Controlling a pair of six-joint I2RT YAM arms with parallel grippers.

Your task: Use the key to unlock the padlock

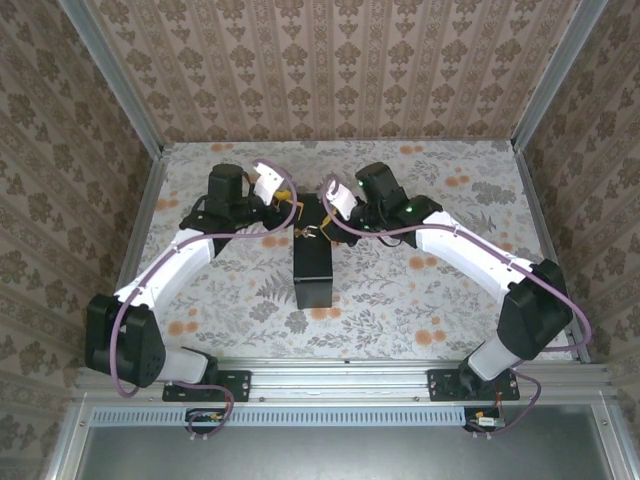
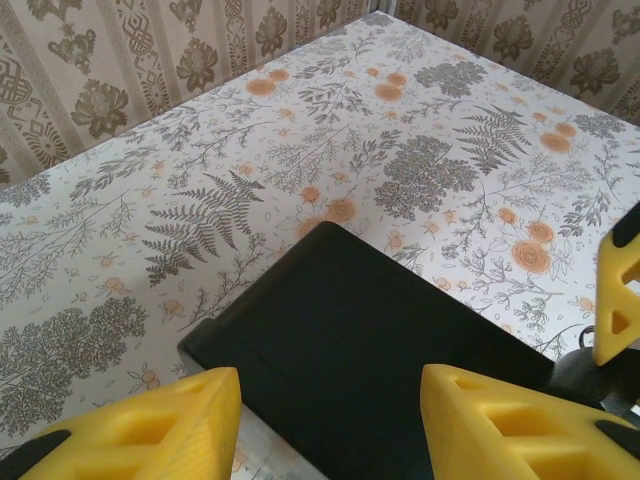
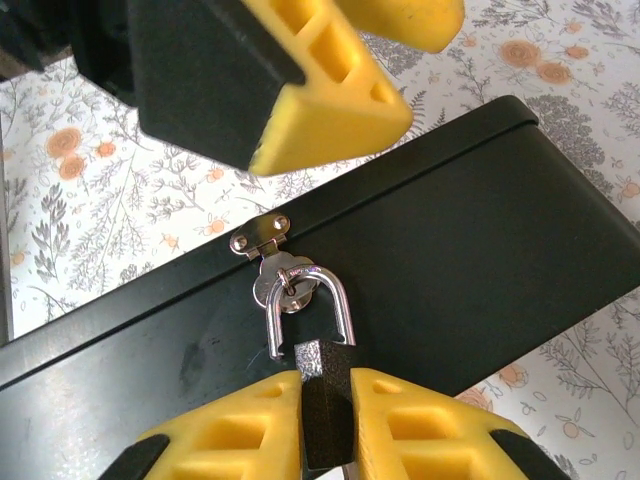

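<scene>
Right hand (image 3: 327,392) clenched on the dark body of the padlock (image 3: 318,362). Its silver shackle hangs through the hasp (image 3: 260,235) on the black box (image 3: 450,230). Box sits mid-counter (image 1: 420,300). Left hand (image 2: 330,400) released, fingers apart above the box, grasping nothing.

Soft, even light from above keeps the floral tabletop (image 1: 400,290) bright, with only faint shadows beneath the arms, a small glint on the shackle of the padlock (image 3: 320,372), and the nearest yellow jaws out of focus in the wrist views.
</scene>
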